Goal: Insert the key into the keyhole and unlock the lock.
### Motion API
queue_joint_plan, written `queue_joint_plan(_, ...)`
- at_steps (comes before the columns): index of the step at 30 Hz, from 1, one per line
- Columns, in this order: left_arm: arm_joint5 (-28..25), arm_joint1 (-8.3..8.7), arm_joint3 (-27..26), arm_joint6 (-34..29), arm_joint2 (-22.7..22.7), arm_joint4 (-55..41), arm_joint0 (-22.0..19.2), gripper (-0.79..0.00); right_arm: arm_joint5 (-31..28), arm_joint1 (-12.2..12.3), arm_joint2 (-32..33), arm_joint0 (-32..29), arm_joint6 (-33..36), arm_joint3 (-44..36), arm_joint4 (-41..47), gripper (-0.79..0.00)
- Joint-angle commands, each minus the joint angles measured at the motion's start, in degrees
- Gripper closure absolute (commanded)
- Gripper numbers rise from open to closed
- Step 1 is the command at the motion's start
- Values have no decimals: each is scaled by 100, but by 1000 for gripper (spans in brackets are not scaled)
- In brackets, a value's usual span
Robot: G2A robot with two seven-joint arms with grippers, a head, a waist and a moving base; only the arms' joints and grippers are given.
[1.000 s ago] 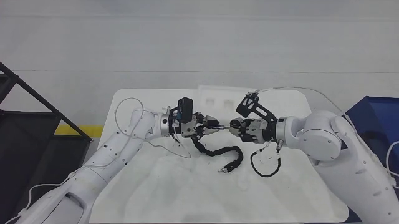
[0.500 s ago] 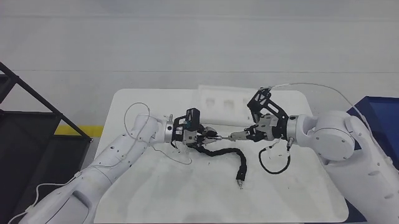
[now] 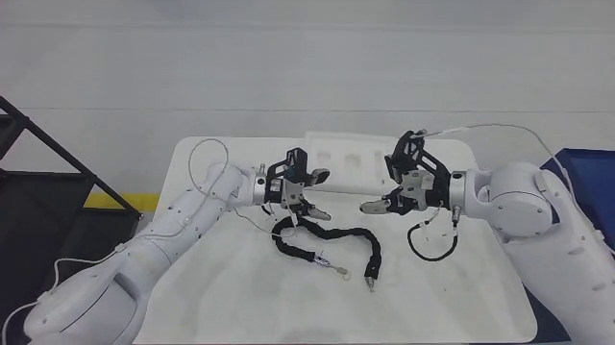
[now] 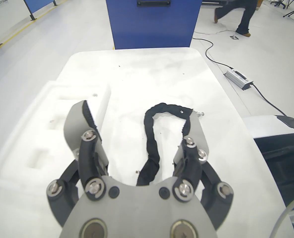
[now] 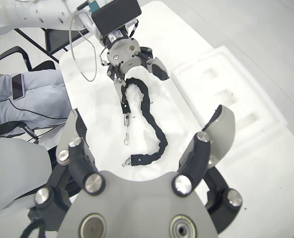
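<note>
One black fabric-sleeved chain lock (image 3: pixel 327 234), one key (image 5: pixel 126 134), one white foam tray (image 3: pixel 351 162) with three recesses, and one table (image 3: pixel 240 297) are being counted here, along with two grippers, the left gripper (image 4: pixel 139 110) and the right gripper (image 5: pixel 149 112).

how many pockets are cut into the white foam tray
3, in a row along the foam tray: end pocket, middle pocket, other end pocket. The right wrist view shows the whole row, so none seems hidden.
</note>
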Motion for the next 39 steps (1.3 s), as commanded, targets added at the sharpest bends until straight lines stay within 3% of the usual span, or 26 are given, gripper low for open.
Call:
queue_joint_plan(1, 0, 57, 79, -76, 80, -289, -279, -785, -427, -45, -108, 247, -314, 430, -93, -785)
queue_joint_plan(9, 0, 186, 279, -677, 528, -1240, -1276, -785, -1569, -275, -622, 1353, -1219, 1935, -531, -785)
queue_joint_plan(15, 0, 335, 389, -1182, 1015, -2112, -1977, -785, -2342, -365, -854, 2229, -1071, 2671, -306, -785)
queue_joint_plan(20, 0, 496, 320, -1474, 1348, -2654, -2399, -785, -2431, -343, -868, 2707, -758, 2893, 43, -785)
queue_joint_plan(30, 0, 820, 231, -2103, 1802, -3850, -2801, -785, -2364, -233, -1035, 2997, -691, 3094, 293, -785)
queue_joint_plan(39, 0, 828, 233, -2116, 1810, -3898, -2802, -784, -2364, -233, -1034, 2996, -690, 3094, 293, -785)
